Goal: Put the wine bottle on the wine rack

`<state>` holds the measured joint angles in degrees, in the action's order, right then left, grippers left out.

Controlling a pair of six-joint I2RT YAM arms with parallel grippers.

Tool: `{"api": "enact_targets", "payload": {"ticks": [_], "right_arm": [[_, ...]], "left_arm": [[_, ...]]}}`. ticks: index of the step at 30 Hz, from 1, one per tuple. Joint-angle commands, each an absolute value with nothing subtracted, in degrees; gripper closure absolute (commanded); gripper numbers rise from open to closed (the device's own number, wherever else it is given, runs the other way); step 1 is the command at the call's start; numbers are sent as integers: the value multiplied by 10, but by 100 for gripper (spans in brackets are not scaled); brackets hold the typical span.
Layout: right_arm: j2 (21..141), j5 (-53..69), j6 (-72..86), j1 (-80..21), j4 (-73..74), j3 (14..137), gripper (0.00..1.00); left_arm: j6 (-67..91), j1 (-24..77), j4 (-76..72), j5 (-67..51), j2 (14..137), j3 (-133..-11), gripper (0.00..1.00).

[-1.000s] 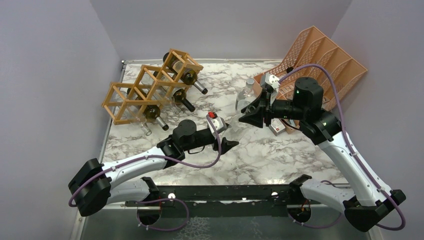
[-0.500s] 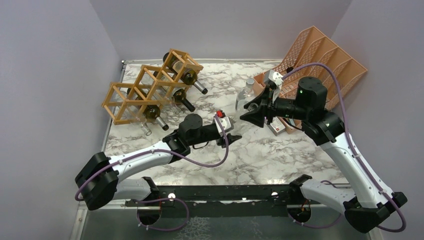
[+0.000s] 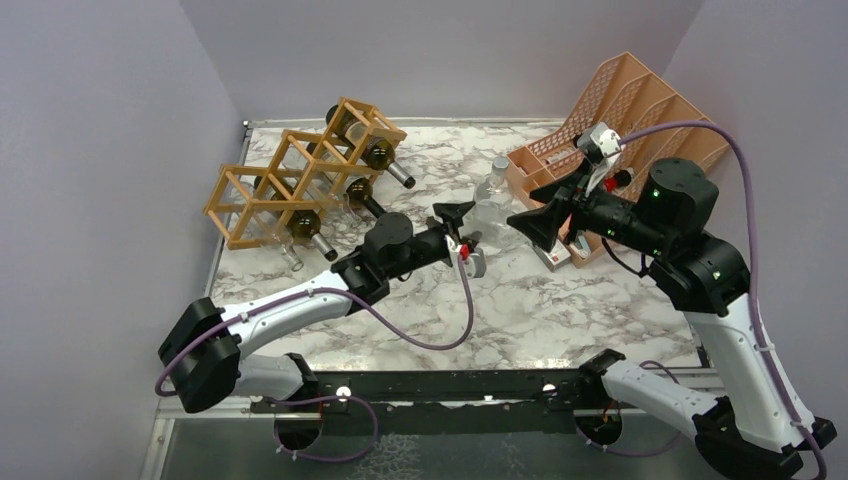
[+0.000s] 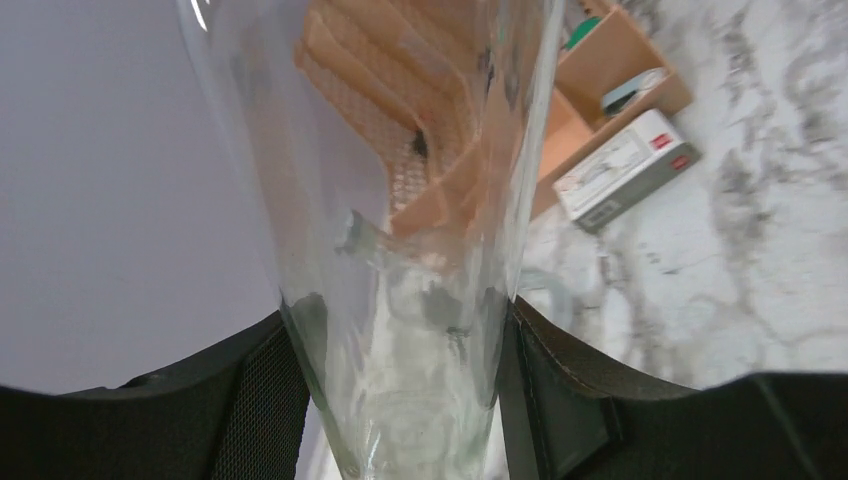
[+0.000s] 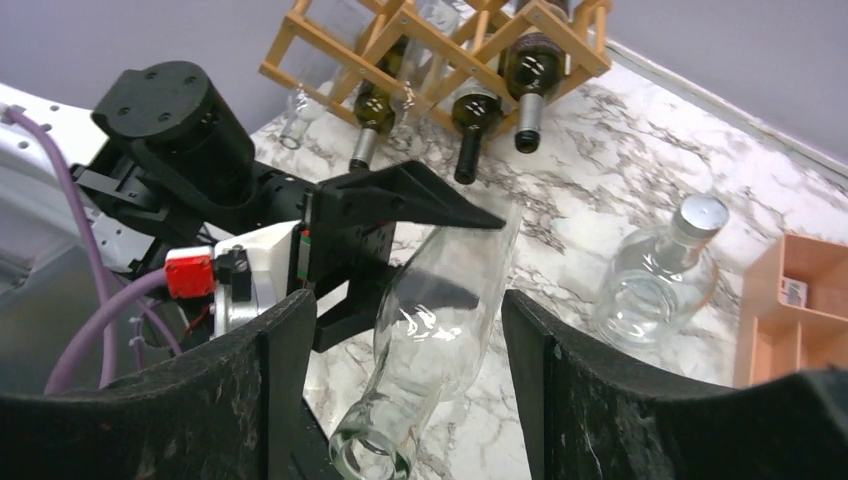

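Note:
A clear glass wine bottle [image 5: 440,325] hangs above the marble table, its open neck pointing at the right wrist camera. My left gripper [image 4: 400,400] is shut on the bottle's body [image 4: 400,250]; its black fingers [image 5: 410,195] show clamped on the far end in the right wrist view. My right gripper [image 5: 405,300] is open, with a gap between each finger and the neck. From above, the left gripper [image 3: 462,235] and the right gripper [image 3: 530,222] face each other at mid-table. The tan wooden wine rack [image 3: 290,180] stands at the back left with dark bottles in its cells.
A round clear flask with a silver cap [image 3: 493,190] stands just behind the grippers. A salmon-orange file organiser [image 3: 640,110] leans at the back right. Beside it are a low orange tray [image 5: 800,300] and a small white box [image 3: 555,257].
The left gripper shut on the bottle and carried it up and toward the back. The right gripper opened, let go of the bottle, and drew back to the right.

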<state>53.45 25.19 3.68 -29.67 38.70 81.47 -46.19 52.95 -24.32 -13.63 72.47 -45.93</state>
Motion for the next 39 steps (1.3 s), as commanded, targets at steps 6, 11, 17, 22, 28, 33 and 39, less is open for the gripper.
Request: {"api": "enact_targets", "payload": {"ticks": [6,11,17,22,28,33,39], "right_arm": [[544,184,29,-299,423,818,28],[564,189,29,-299,397,806,28],[585,216,28,-298,392,782,28],[598,228,28,-299,392,756,27],[617,238,31,-299,385,736,27],[625,249,38,-299,371,724,27],[634,257,44,-299,364,719,27]], "left_arm": [[-822,528,-229,-35,740,-573,100],[-888,528,-190,-41,724,-580,100],[-913,528,-161,-38,719,-589,100],[-917,528,-152,-36,722,-588,100],[-916,529,-141,-29,725,-592,100],[-909,528,-124,-25,727,-602,100],[-904,528,-113,-20,729,-612,100]]}}
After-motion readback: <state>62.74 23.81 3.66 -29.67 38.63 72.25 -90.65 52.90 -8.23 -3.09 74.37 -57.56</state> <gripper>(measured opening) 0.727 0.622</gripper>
